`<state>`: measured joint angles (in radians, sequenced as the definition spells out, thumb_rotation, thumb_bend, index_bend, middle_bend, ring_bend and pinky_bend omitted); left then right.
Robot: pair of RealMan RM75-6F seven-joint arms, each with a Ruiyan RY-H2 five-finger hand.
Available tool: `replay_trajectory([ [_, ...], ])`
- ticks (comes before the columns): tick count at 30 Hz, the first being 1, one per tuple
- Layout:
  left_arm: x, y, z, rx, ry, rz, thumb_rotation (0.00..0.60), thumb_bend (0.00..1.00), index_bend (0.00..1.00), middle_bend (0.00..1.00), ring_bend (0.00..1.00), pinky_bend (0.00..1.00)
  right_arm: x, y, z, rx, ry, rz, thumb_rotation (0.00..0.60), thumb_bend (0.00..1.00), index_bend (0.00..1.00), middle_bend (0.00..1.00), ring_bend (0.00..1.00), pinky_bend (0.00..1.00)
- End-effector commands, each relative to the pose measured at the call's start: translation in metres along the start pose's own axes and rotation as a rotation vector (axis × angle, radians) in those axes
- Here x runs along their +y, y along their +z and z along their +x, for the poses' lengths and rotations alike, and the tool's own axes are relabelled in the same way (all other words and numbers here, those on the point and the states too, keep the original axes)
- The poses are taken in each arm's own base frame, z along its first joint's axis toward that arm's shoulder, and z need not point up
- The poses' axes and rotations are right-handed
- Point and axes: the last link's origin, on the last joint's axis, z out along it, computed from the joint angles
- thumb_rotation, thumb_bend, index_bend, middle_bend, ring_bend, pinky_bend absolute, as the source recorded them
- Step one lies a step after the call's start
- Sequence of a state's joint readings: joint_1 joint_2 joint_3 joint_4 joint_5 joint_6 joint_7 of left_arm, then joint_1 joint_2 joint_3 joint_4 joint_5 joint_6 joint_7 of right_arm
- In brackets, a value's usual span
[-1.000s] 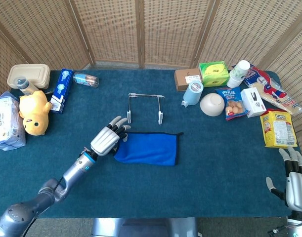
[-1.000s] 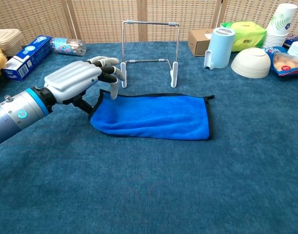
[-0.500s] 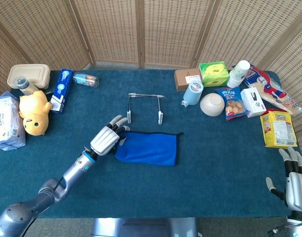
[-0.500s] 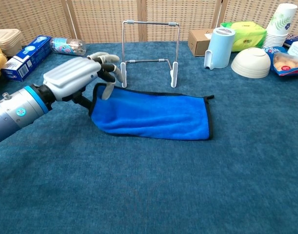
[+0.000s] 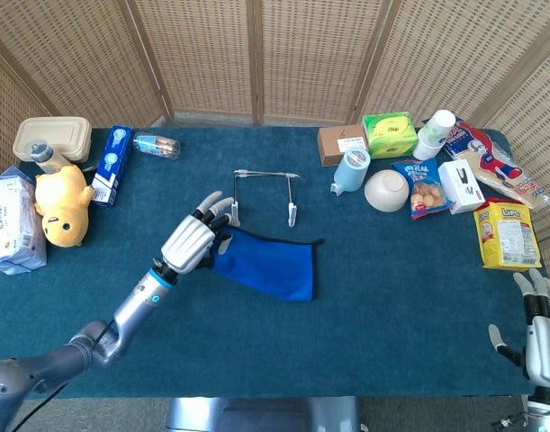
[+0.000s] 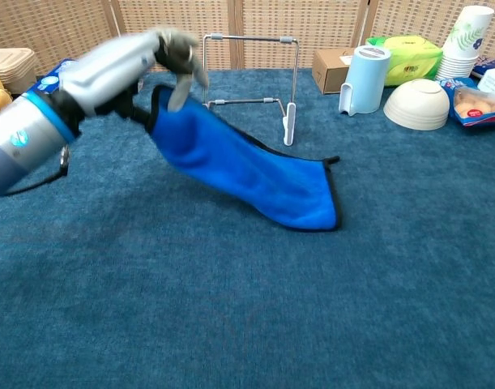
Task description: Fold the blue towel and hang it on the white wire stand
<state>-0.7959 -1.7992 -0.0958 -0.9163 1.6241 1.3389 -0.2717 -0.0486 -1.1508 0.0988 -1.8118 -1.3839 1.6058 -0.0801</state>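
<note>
Slanting from raised left end down to the table (image 5: 392, 297) at right, folded blue towel (image 6: 255, 174), before white wire stand (image 5: 264, 193), pinched by left hand (image 6: 121, 61); right hand (image 5: 543, 328) spread, holding nothing.

The table (image 5: 392, 297), covered in dark teal cloth, is carrying plenty: the white wire stand (image 5: 265, 193) is standing near the middle, the blue towel (image 5: 270, 265) is trailing its far end on the cloth, and snack packets (image 5: 504, 234) are crowding the right while a yellow plush toy (image 5: 63, 205) is sitting left.
</note>
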Motion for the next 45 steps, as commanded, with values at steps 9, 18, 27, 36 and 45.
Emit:
replay_trajectory([
  [9,0.046,0.054,0.109,0.116,-0.054,0.035,0.600,0.51,0.75,0.40,0.14,0.04,0.009,0.001,-0.005,-0.011,0.034,0.000,0.600,0.28,0.09,0.05,0.00,0.00],
  [18,0.068,0.082,0.155,0.118,-0.051,0.121,0.600,0.52,0.76,0.40,0.15,0.04,0.017,0.002,-0.010,-0.025,0.066,0.002,0.600,0.28,0.09,0.05,0.00,0.00],
  [27,0.068,0.109,0.163,0.095,-0.064,0.238,0.600,0.53,0.76,0.40,0.15,0.03,0.024,0.003,-0.011,-0.024,0.081,-0.003,0.600,0.28,0.09,0.04,0.00,0.00],
  [36,0.055,0.146,0.148,0.065,-0.104,0.372,0.600,0.54,0.76,0.40,0.15,0.03,0.029,0.002,-0.010,-0.022,0.079,-0.026,0.600,0.28,0.09,0.05,0.00,0.00],
  [45,0.039,0.174,0.131,0.058,-0.107,0.475,0.600,0.54,0.76,0.40,0.15,0.03,0.030,0.001,-0.010,-0.029,0.075,-0.035,0.600,0.28,0.08,0.04,0.00,0.00],
])
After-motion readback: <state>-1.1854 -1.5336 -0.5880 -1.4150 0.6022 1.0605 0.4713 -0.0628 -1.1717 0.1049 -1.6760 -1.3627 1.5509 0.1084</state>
